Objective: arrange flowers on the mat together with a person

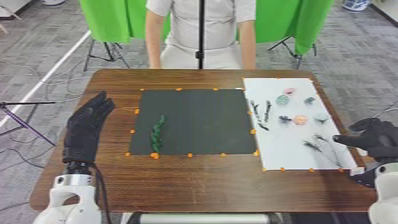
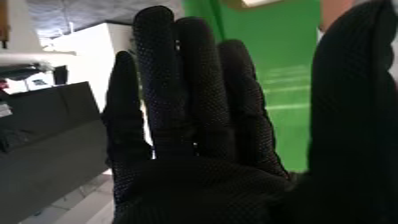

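head view: left hand [image 1: 87,122], black fabric glove, fingers straight, released, left of dark rectangular mat [image 1: 195,120]. green leafy sprig [image 1: 157,134] on that mat's left part. white rectangular mat [image 1: 275,160] bears small pastel flowers [image 1: 300,119], thin dark sprigs [image 1: 267,111]. right hand [image 1: 378,137] at its right edge. blue-and-white pot [image 1: 355,5] on floor. right wrist view: right hand [image 2: 204,185] open, green curtain [image 2: 289,85] behind.

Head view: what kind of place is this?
Probably a robotics lab or test area: a brown wooden table with a dark mat edged in orange markers, bright green cloth backdrops on stands, and loose cables across grey carpet-like flooring.
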